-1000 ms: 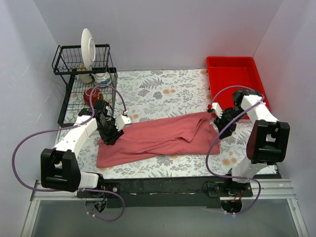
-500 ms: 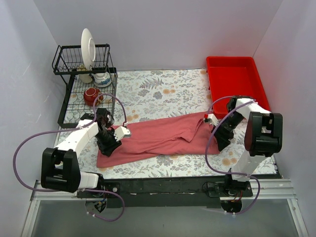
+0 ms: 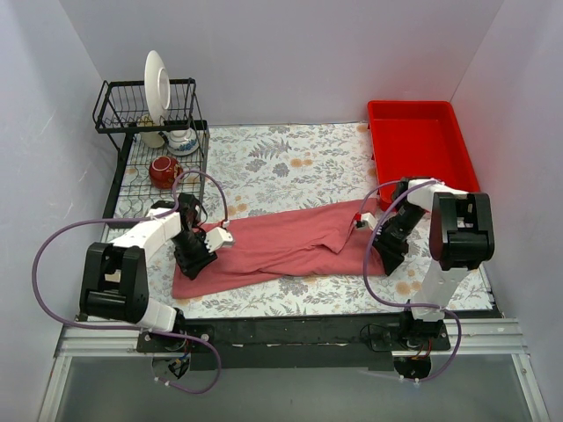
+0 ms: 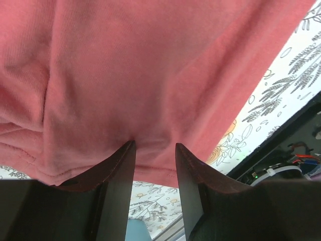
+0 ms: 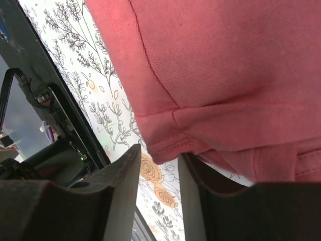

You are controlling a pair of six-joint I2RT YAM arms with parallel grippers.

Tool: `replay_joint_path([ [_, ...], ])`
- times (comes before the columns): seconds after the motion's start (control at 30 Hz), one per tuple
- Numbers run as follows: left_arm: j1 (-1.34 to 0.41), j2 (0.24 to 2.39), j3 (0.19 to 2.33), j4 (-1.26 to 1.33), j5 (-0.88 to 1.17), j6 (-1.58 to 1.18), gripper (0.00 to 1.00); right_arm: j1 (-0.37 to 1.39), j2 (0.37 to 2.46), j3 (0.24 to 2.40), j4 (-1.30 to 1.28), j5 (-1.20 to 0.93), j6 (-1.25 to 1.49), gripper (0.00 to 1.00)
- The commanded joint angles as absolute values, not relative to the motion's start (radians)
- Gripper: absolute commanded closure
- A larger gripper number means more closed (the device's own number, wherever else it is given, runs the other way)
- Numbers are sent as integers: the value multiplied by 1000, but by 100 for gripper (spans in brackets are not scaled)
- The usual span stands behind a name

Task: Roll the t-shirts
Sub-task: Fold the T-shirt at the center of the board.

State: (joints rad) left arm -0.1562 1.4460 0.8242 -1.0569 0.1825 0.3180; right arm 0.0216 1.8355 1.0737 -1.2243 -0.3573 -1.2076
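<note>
**Both grippers at the near hem, before the roll.** The t-shirt [image 3: 281, 248], folded into a long salmon band, lies flat on the flowered table cover [image 3: 290, 167] and spans from one gripper to the other. Its outline has not altered over the last second; only the arms have moved, each swinging from its end of the band toward the near edge.

The left gripper [image 4: 154, 145] now stands with jaws apart astride the near hem, and the cloth puckers just ahead of the tips. The right gripper [image 5: 159, 150] also has its jaws apart. The stitched corner of the shirt lies in the gap at their tips, with table cover visible beside it. No pinch is evident at either end.

The approach appears complete and the roll not yet begun; closing on the hem at both ends seems the next requirement. The red tray [image 3: 418, 141] sits well beyond the right jaws.
</note>
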Motion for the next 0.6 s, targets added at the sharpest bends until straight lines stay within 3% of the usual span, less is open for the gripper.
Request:
replay_joint_path([
  [0.0, -152, 1445, 810, -1019, 164, 331, 63, 29, 1845, 1048, -1186, -357, -1200, 59],
  [0.07, -152, 1445, 804, -1009, 161, 333, 63, 29, 1844, 1029, -1164, -357, -1197, 65],
  [0.13, -152, 1440, 798, -1006, 160, 339, 63, 29, 1842, 1013, -1155, -351, -1198, 80],
  [0.23, -152, 1428, 767, -991, 143, 368, 63, 22, 1836, 1017, -1172, -325, -1221, 93],
  [0.33, -152, 1390, 717, -950, 117, 420, 64, -28, 1848, 1052, -1238, -305, -1258, 98],
  [0.57, -147, 1327, 658, -825, 69, 518, 64, -89, 1901, 1166, -1305, -200, -1304, 99],
])
